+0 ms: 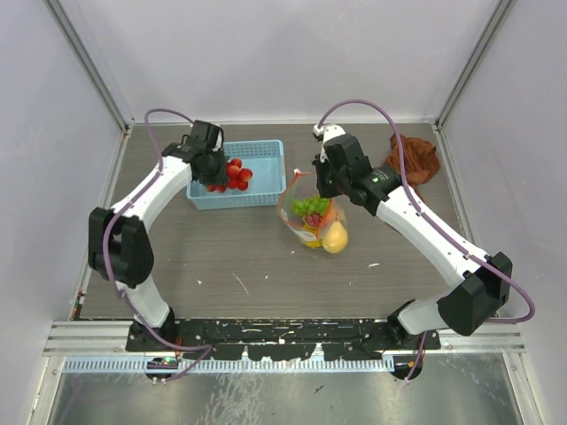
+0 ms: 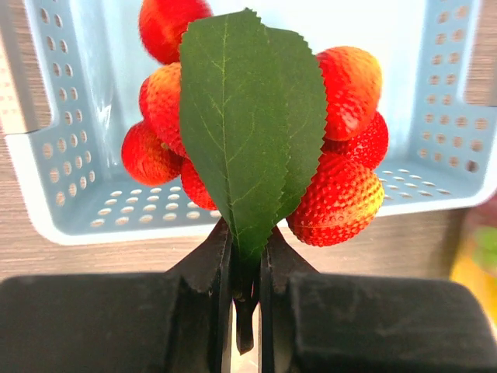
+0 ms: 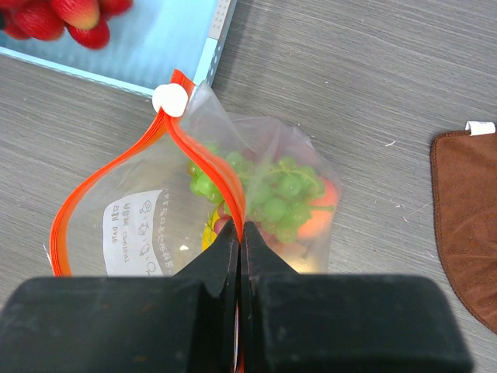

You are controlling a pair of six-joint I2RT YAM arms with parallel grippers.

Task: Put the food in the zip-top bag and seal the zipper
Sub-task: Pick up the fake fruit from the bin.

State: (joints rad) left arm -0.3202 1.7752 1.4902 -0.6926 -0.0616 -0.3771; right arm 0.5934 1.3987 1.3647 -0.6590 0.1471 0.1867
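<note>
Basket (image 2: 48, 159) behind, leaf (image 2: 248, 116) of strawberries (image 2: 338, 203) sits inside left pincer (image 2: 246, 258).

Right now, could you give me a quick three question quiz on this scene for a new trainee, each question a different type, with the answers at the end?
1. True or false: the left gripper pinches the green leaf on the strawberries.
2. Multiple choice: what is the right gripper shut on? A) the brown cloth B) the zipper of the zip-top bag C) the blue basket
3. Short answer: which green fruit shows inside the bag in the right wrist view?

Key: 1 true. 2 B. 3 green grapes.
</note>
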